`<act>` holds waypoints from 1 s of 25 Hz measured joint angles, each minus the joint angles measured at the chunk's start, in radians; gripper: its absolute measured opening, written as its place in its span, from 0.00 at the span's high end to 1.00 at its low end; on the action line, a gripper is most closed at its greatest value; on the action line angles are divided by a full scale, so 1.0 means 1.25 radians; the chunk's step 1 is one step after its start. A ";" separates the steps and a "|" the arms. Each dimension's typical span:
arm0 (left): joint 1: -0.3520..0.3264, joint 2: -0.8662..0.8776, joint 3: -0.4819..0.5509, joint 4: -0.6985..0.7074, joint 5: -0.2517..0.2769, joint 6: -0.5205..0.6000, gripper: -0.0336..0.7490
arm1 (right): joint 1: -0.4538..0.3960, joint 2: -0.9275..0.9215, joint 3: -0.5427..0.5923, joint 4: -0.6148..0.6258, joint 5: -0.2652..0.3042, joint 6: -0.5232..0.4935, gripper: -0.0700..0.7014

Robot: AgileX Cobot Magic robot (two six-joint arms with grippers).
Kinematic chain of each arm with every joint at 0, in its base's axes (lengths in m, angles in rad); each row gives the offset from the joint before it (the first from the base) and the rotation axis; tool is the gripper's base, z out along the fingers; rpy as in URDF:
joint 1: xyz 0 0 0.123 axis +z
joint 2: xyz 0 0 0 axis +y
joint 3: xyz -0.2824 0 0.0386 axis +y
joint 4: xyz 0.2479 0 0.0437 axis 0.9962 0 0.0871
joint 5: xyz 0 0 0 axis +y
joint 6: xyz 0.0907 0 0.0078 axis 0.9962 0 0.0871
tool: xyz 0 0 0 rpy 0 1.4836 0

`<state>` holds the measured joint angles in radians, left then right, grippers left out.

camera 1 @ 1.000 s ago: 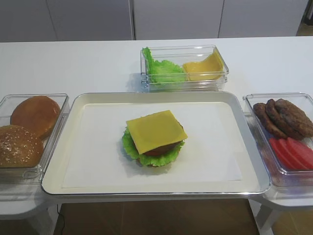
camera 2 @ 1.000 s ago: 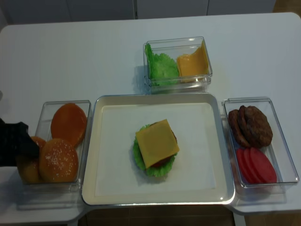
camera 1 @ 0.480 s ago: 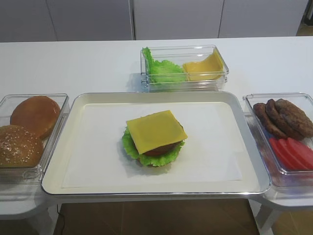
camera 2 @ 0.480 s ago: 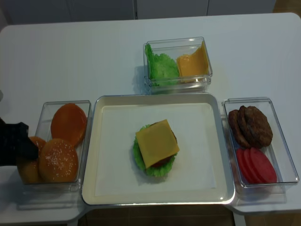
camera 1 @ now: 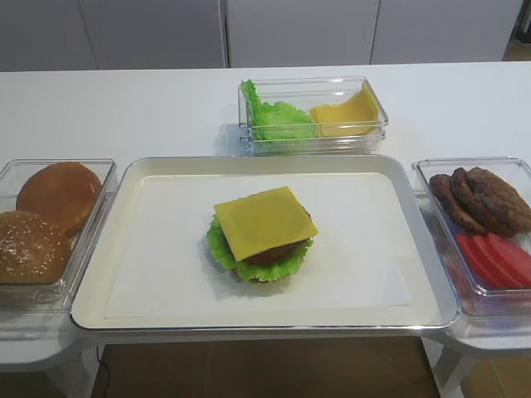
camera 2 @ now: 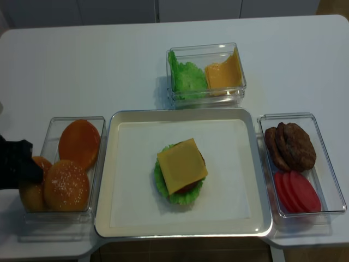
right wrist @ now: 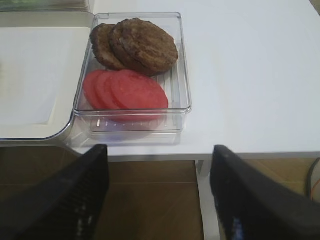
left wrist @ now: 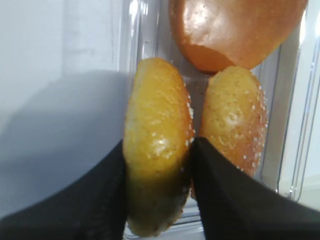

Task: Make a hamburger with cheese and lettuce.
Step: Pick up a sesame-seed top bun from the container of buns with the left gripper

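Left pincer (left wrist: 157, 165) is clenching a sesame bun (left wrist: 156, 145) that is standing on edge in the bun container (camera 2: 54, 128), its two dark fingers (left wrist: 220, 195) pressing on either flat side; a second sesame bun (left wrist: 234, 125) is leaning just beside it and a smooth plain bun (left wrist: 235, 27) is lying beyond. In the overhead view this arm is reaching in low from the left edge, its black tip at the container's outer wall. Right pincer (right wrist: 157, 200) is hanging released over the near edge of the surface (right wrist: 250, 75), jaws wide apart, facing the box of patties (right wrist: 137, 45) and tomato slices (right wrist: 125, 90) without touching it.

Well apart from both pincers, the hamburger (camera 2: 181, 170) is sitting in the middle of the tray (camera 2: 106, 164), between the two side containers: the cheese (camera 2: 181, 165) is lying flat on top of a dark patty, with the lettuce (camera 2: 161, 185) frilling out underneath. It is not yet carrying a top bun. Behind the tray, a clear box (camera 2: 206, 52) is holding more green leaves and yellow slices.
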<state>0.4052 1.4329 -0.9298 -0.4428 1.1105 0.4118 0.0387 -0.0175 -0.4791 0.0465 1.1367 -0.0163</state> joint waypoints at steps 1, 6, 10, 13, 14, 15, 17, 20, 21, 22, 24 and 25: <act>0.000 0.000 0.000 0.000 0.000 0.001 0.60 | 0.000 0.000 0.000 0.000 0.000 0.000 0.26; 0.000 0.000 0.000 -0.003 0.005 0.016 0.61 | 0.000 0.000 0.000 0.000 0.000 0.000 0.26; 0.000 0.000 0.000 -0.020 0.005 0.019 0.61 | 0.000 0.000 0.000 0.000 0.000 0.001 0.26; 0.000 0.000 0.000 -0.024 0.005 0.019 0.61 | 0.000 0.000 0.000 0.000 0.000 0.001 0.26; 0.000 0.000 0.000 -0.024 0.005 0.019 0.61 | 0.000 0.000 0.000 0.000 0.000 0.001 0.26; 0.000 0.000 0.000 -0.024 0.005 0.019 0.61 | 0.000 0.000 0.000 0.000 0.000 0.001 0.26; 0.000 -0.005 0.000 -0.024 0.005 0.019 0.61 | 0.000 0.000 0.000 0.000 0.000 0.001 0.26; 0.000 -0.010 -0.007 -0.024 0.008 0.019 0.61 | 0.000 0.000 0.000 0.000 0.000 0.001 0.26; 0.000 -0.010 -0.011 -0.024 0.009 0.019 0.61 | 0.000 0.000 0.000 0.000 0.000 0.001 0.26; 0.000 -0.012 -0.018 -0.024 0.010 0.019 0.61 | 0.000 0.000 0.000 0.000 0.000 0.001 0.26; 0.000 -0.015 -0.038 -0.024 0.011 0.019 0.61 | 0.000 0.000 0.000 0.000 0.000 0.001 0.26; 0.000 -0.017 -0.049 -0.024 0.012 0.019 0.61 | 0.000 0.000 0.000 0.000 0.000 0.001 0.26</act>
<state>0.4052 1.4120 -0.9908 -0.4724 1.1256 0.4357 0.0387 -0.0175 -0.4791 0.0465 1.1367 -0.0148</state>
